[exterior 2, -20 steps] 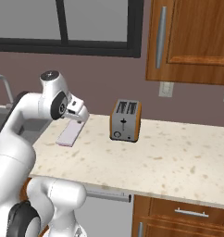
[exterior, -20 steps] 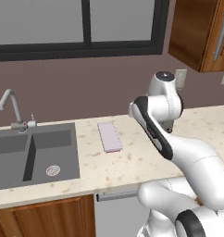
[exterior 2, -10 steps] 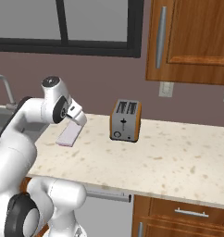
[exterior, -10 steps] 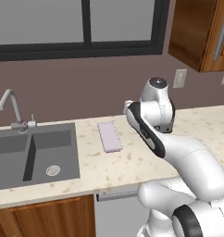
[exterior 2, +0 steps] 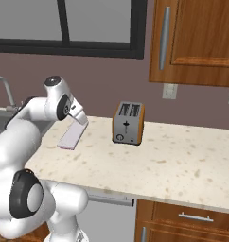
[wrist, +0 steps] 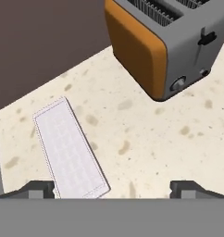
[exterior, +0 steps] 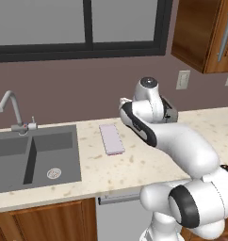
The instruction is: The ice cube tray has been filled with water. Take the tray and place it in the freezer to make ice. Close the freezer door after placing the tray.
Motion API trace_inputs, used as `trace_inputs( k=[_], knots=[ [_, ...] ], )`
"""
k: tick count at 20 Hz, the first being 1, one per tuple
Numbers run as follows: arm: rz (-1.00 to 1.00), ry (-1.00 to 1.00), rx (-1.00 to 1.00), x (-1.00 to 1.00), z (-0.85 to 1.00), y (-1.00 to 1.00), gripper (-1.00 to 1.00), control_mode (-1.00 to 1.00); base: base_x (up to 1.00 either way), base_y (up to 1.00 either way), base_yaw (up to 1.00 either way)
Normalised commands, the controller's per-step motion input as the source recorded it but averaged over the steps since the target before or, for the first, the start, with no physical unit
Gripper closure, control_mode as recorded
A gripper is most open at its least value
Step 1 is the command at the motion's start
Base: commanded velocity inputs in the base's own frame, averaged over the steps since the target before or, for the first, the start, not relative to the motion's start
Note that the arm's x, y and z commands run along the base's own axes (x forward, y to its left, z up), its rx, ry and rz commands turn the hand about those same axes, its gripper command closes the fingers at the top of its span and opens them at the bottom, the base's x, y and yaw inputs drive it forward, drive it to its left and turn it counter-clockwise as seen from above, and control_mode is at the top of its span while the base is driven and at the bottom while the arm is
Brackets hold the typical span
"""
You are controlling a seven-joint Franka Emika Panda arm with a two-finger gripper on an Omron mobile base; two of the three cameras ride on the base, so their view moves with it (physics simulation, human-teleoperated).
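- The robot's two-finger hand (wrist: 112, 187) is hanging above the surface with its two dark finger tips (wrist: 36, 189) spread wide apart and gripping nothing; in the hand view the tips are rising at the bottom edge, one at each side
- The thin flat rectangular pale lavender-white ice cube tray (exterior: 111, 139) is lying flat on the speckled beige stone surface (exterior: 134, 164), between the sink and the toaster; in the hand view the tray (wrist: 70, 150) is running diagonally, its near end sitting just beside one finger tip and inside the gap between the two tips
- In the right base view the tray (exterior 2: 73, 134) is partly covered by the white arm's wrist, which is reaching over its far end
- The two-slot toaster with grey front and orange sides (exterior 2: 128, 123) is standing upright on the surface near the tray but apart from it; in the hand view the toaster (wrist: 167, 44) is filling the upper right corner, its lever and round knob facing the camera
- A dark grey double-basin sink (exterior: 33, 157) with a curved metal tap (exterior: 12, 110) is sitting at the left of the surface, near the tray but not touching it
- Brown wooden wall cabinets (exterior 2: 197, 40) are hanging above the surface, and a dark-framed window (exterior: 78, 28) is sitting in the mauve wall behind the sink
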Motion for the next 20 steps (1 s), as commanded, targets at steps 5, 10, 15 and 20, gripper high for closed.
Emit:
trace_inputs(
  k=[5,10,15,20],
  knots=[
    [0.0,0.0,0.0,0.3,-0.28,0.0,-1.0,-1.0,0.0,0.0,0.0],
    [0.0,0.0,0.0,0.33,-0.33,0.0,-1.0,-1.0,0.0,0.0,0.0],
    [0.0,0.0,0.0,0.36,-0.29,0.0,-1.0,-1.0,0.0,0.0,0.0],
    [0.0,0.01,0.0,0.36,-0.3,0.0,-1.0,-1.0,0.0,0.0,0.0]
  ],
)
